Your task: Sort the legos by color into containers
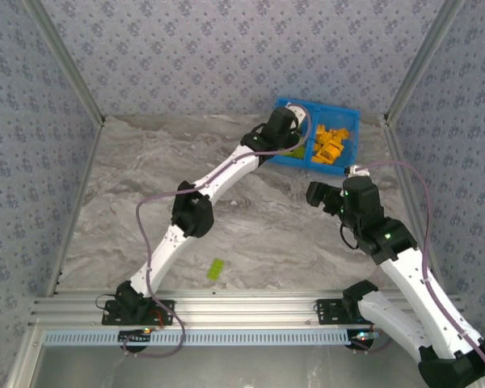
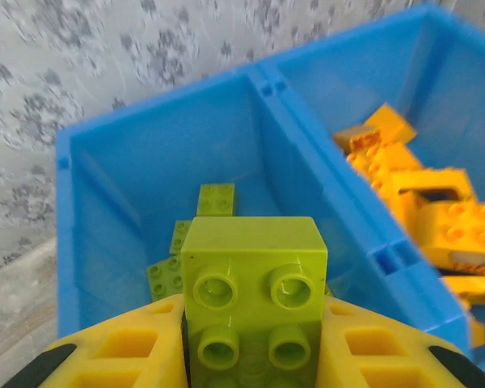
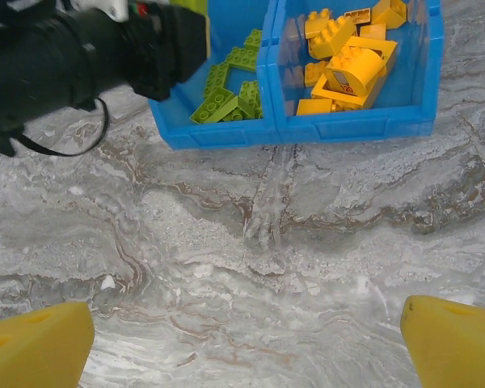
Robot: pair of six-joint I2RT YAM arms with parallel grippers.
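Observation:
My left gripper (image 2: 255,343) is opening around a lime green brick (image 2: 253,246), studs facing the camera, held above the left compartment of the blue tray (image 2: 105,210). Flat green bricks (image 2: 216,199) lie on that compartment's floor. The right compartment holds several orange bricks (image 2: 424,202). From above, the left gripper (image 1: 297,129) hangs over the tray (image 1: 333,107) at the back right. My right gripper (image 3: 246,339) is open with nothing between its yellow fingers, over bare marble in front of the tray (image 3: 347,125). One green brick (image 1: 216,269) lies alone near the table's front edge.
The left arm's black wrist (image 3: 65,65) reaches over the tray's left corner. Patterned walls and metal posts close in the table on three sides. An aluminium rail (image 1: 242,311) runs along the near edge.

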